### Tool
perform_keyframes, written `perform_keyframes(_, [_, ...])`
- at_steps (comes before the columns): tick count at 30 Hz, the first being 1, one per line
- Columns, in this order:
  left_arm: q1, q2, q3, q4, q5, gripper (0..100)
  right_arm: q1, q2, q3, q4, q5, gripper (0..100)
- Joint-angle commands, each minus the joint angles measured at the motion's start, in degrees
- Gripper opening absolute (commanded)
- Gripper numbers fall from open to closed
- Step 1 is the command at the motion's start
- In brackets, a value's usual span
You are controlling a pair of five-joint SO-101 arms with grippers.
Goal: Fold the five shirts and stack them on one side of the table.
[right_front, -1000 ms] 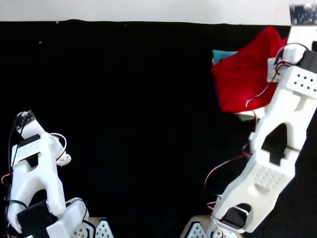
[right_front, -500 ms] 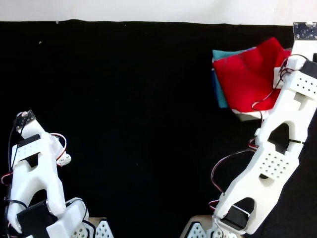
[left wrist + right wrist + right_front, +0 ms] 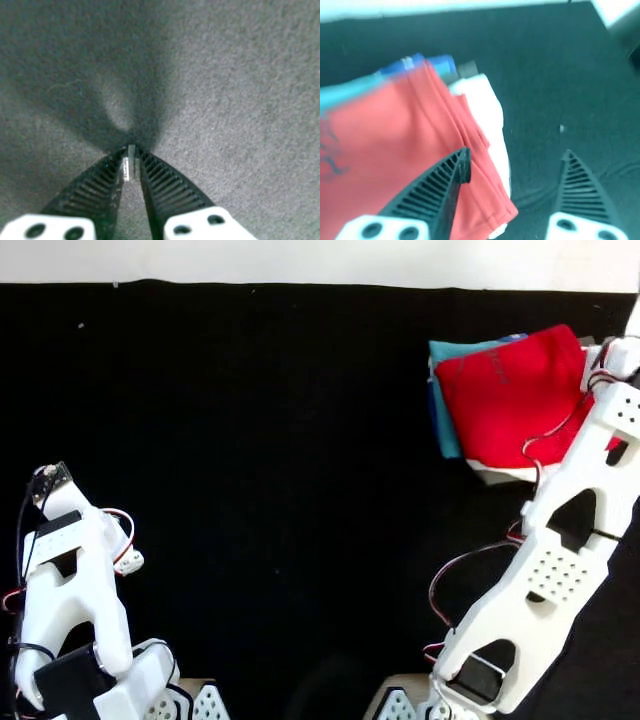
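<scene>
Stack: pile of folded fabric shirts (image 3: 470,430), lying on the black felt-like table cloth (image 3: 280,440) toward its far edge, on the right arm's side.
Top layer: folded red fabric shirt (image 3: 510,390) (image 3: 385,145), lying flat and covering most of the stack. A hemmed edge runs along the side near the right gripper.
Lower layers: teal folded shirt (image 3: 455,348) pokes out past the red shirt on the far side and the side away from the right arm. A blue folded shirt (image 3: 440,63) shows as a narrow strip at the far corner. A white folded shirt (image 3: 500,473) (image 3: 487,102) sticks out below the red shirt's near edge.
Right gripper: (image 3: 516,156) released, jaws spread wide with nothing between them. One jaw is over the red shirt's hemmed edge; the other is just off the stack, over bare cloth. I cannot tell whether either jaw touches.
Right arm: white jointed plastic arm (image 3: 560,550), stretched out from its base to the stack, with the upper link leaning over the stack's near corner.
In the way: in the high view the right arm hides the stack's edge on that side. Thin red and white wires (image 3: 545,435) loop across the red shirt.
Left gripper: (image 3: 131,152) clenched, ribbed black jaws meeting at the tips, empty and pointed down at bare cloth.
Left arm: white jointed plastic arm (image 3: 70,580), folded back on itself, well apart from the stack.
Behind the stack: pale wall strip (image 3: 300,260) beyond the cloth's far edge.
</scene>
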Motion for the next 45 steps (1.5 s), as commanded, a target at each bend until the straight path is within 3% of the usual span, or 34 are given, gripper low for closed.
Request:
perform_keyframes(1, [-0.3, -0.2, 0.2, -1.2, -0.1, 1, -4.4, -0.7, -10.0, 0.2, -1.8, 6.5])
perform_keyframes(2, [-0.3, -0.2, 0.2, -1.2, -0.1, 1, -5.2, -0.5, -10.2, -0.8, -1.7, 0.0])
perform_keyframes(5, [-0.3, -0.2, 0.2, -1.2, -0.1, 1, -6.1, 2.4, -5.5, -6.5, -1.8, 6.3])
perform_keyframes(18, [-0.3, -0.2, 0.2, -1.2, -0.1, 1, 1.1, 20.4, -2.9, -22.7, -2.0, 5.8])
perform_keyframes(22, [-0.2, -0.2, 0.2, -1.2, -0.1, 1, 1.7, 18.2, -9.0, -18.4, -2.8, 6.2])
perform_keyframes(27, [-0.2, -0.2, 0.2, -1.2, -0.1, 1, 2.4, 13.5, -17.1, -11.3, -10.5, 7.0])
perform_keyframes(33, [-0.2, -0.2, 0.2, -1.2, -0.1, 1, 2.1, 5.2, -22.2, 3.5, -12.4, 20.0])
perform_keyframes(40, [-0.2, -3.1, 0.7, -0.9, -0.4, 1, 0.4, -6.1, -23.9, 23.4, -10.2, 7.4])
perform_keyframes(45, [1.8, -20.8, 0.8, 12.4, -0.4, 1, -2.2, -12.7, -20.9, 24.0, -8.1, 2.3])
